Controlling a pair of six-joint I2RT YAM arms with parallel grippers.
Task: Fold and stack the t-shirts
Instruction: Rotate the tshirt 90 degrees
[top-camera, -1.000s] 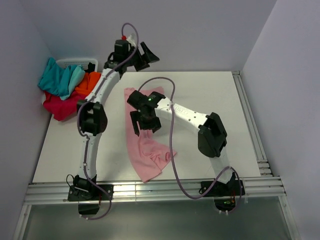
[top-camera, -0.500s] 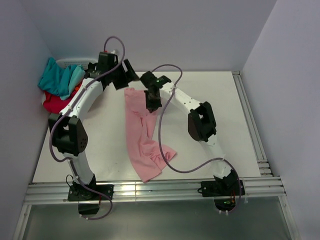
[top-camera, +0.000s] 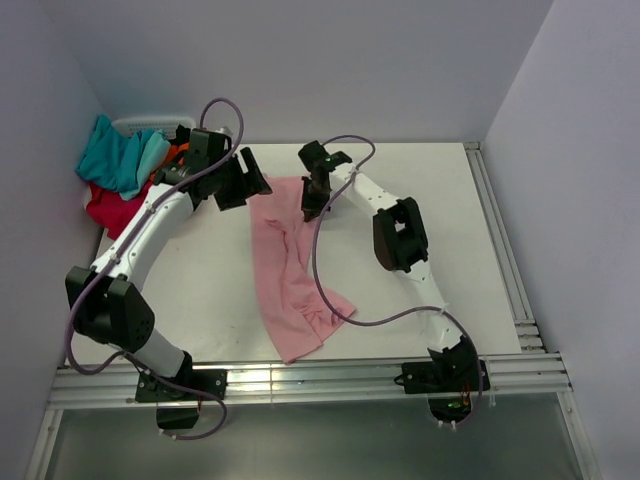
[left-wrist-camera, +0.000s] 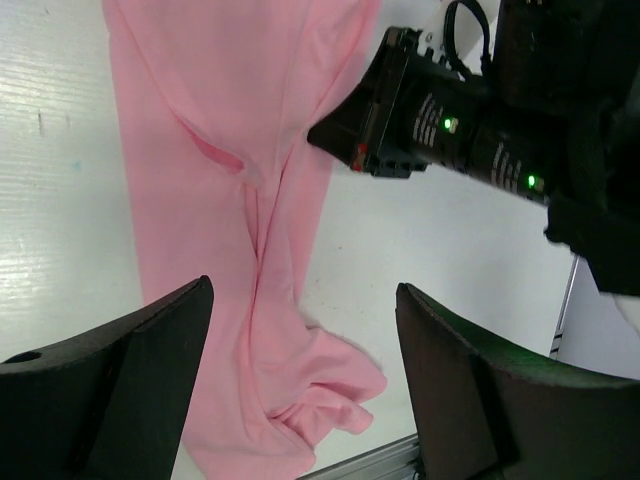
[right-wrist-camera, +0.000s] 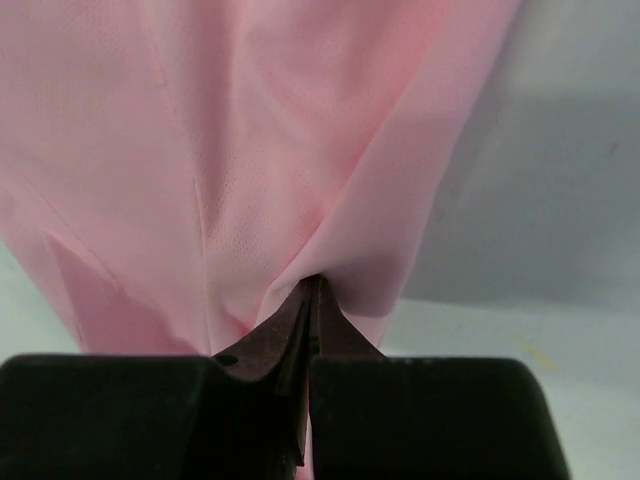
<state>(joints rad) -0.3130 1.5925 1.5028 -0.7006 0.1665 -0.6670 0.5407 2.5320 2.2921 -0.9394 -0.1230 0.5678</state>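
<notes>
A light pink t-shirt (top-camera: 290, 280) lies in a long rumpled strip down the middle of the table, bunched at its near end. My right gripper (top-camera: 313, 207) is shut on a pinch of its far right edge; in the right wrist view the pink t-shirt (right-wrist-camera: 250, 150) folds into the closed tips of the right gripper (right-wrist-camera: 310, 285). My left gripper (top-camera: 243, 183) hovers open by the shirt's far left corner. In the left wrist view the pink t-shirt (left-wrist-camera: 240, 200) runs below the wide-apart fingers of the left gripper (left-wrist-camera: 300, 400), which hold nothing. Teal (top-camera: 112, 157), orange (top-camera: 172, 158) and red (top-camera: 112, 208) t-shirts lie heaped at the back left.
The heap sits in and over a white basket (top-camera: 150, 123) in the back left corner. Walls close the back and both sides. A metal rail (top-camera: 300, 380) runs along the near edge, another down the right side (top-camera: 500, 250). The right arm's wrist (left-wrist-camera: 440, 120) shows in the left wrist view.
The right gripper moved from the shirt's middle to its far right edge and shut on the fabric. The left arm came down from the back wall to the shirt's far left corner.
</notes>
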